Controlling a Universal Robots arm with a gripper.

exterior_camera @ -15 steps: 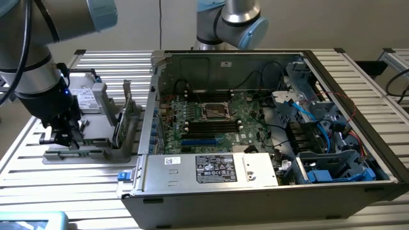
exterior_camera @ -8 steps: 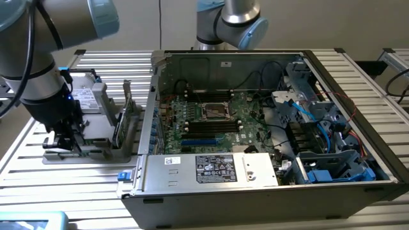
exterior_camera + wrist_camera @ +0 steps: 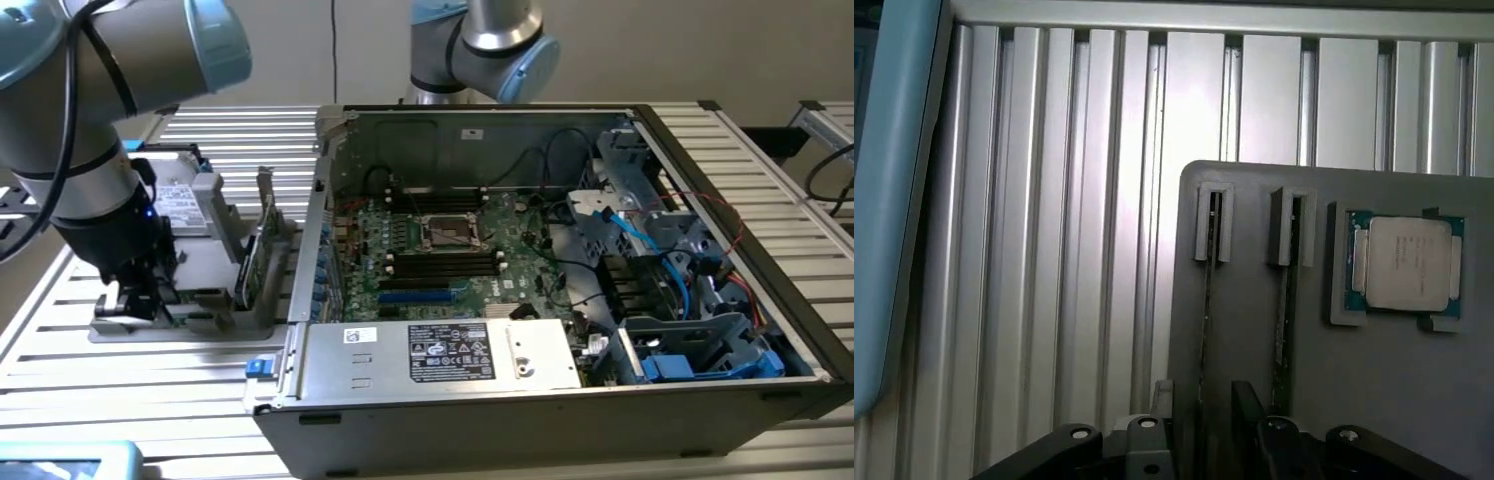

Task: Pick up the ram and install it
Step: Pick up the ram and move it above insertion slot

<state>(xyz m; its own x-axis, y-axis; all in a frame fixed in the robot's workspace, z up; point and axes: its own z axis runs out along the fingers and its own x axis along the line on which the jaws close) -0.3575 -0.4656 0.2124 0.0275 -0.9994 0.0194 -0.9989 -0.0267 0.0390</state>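
Slatted table point(image 3: 1054, 250) — pincer point(image 3: 1202, 405) part open astride ram point(image 3: 1206, 290)

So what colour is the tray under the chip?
The tray is plain grey; the wrist view shows it best.

Robotics lab (open PC case point(image 3: 534, 405) on slatted bench point(image 3: 134, 390)).

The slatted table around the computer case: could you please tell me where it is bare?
Bare slats lie between the grey holder and the near edge, at the exterior view's left. The holder and case are crowded.
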